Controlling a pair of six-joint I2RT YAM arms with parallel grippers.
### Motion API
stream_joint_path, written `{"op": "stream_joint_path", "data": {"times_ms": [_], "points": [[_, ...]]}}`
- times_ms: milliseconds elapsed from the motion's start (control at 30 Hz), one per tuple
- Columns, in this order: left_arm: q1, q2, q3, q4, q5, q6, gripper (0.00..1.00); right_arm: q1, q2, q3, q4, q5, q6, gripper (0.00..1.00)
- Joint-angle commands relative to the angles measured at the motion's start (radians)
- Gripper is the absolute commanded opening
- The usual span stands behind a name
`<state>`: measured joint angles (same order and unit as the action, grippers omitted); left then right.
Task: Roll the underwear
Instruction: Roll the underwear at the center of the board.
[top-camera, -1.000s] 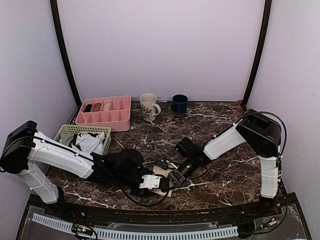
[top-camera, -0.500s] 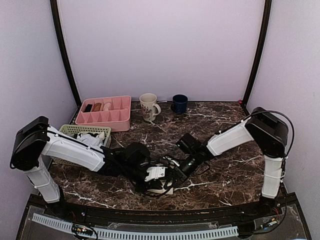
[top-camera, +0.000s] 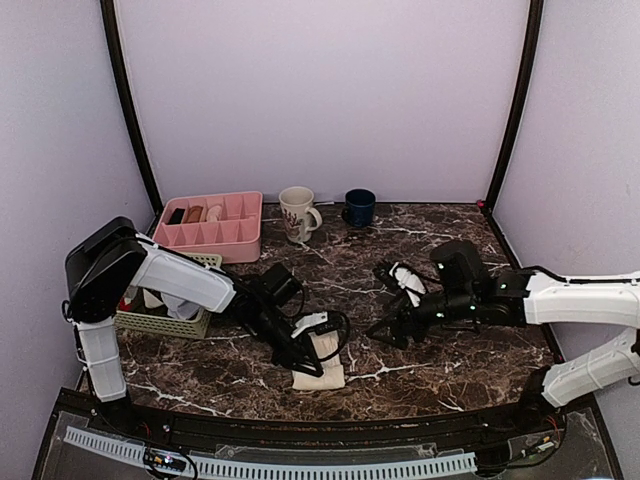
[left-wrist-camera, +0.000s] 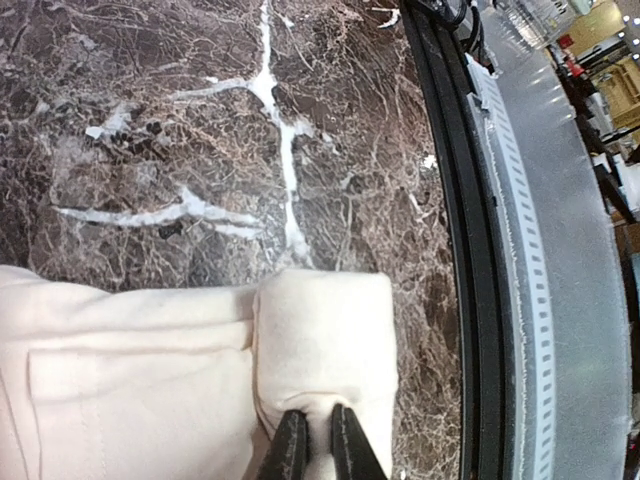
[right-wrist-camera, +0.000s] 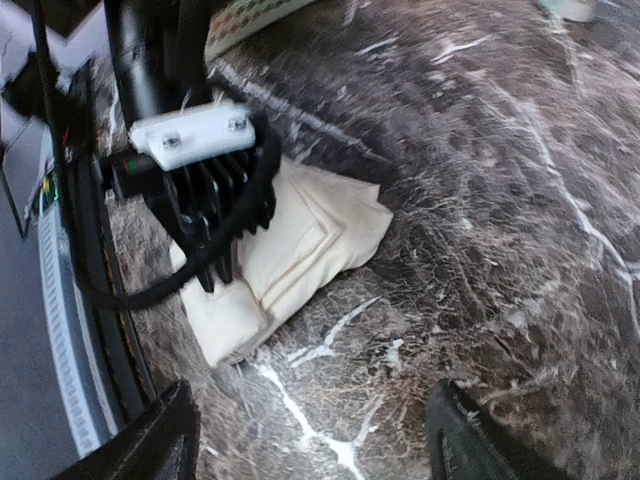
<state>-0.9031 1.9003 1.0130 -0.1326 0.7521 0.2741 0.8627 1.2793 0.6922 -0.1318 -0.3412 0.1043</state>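
Note:
The cream underwear (left-wrist-camera: 130, 380) lies folded flat near the table's front edge, and its near end is turned up into a short thick roll (left-wrist-camera: 325, 330). My left gripper (left-wrist-camera: 318, 448) is shut on the underwear, its two dark fingertips pinching a ridge of fabric on that roll. In the top view the left gripper (top-camera: 306, 364) sits over the underwear (top-camera: 322, 378). My right gripper (top-camera: 382, 305) hangs open to the right of the garment, apart from it. In the right wrist view the right gripper (right-wrist-camera: 310, 445) holds nothing, and the underwear (right-wrist-camera: 310, 235) lies ahead under the left gripper (right-wrist-camera: 215, 270).
A pink divided tray (top-camera: 242, 245) stands at the back left, with a green basket (top-camera: 160, 322) of cloths in front of it. A floral mug (top-camera: 297, 213) and a dark blue cup (top-camera: 359, 206) stand at the back. The black table rim (left-wrist-camera: 450, 250) runs close beside the roll.
My right gripper let go, opened wide and drew back to the right. My left gripper closed on the underwear's rolled end, and the left wrist turned over the garment.

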Motion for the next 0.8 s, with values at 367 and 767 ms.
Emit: {"op": "stream_joint_path", "data": {"times_ms": [367,767], "points": [[0.117,0.255,0.125,-0.274,0.333,0.022,0.05,0.022,-0.106,-0.052,0.155,0.077,-0.094,1.0],[0.134,0.364,0.219,-0.335,0.366,0.051,0.06,0.364,0.144,-0.088,0.401,0.266,-0.371,0.68]]}}
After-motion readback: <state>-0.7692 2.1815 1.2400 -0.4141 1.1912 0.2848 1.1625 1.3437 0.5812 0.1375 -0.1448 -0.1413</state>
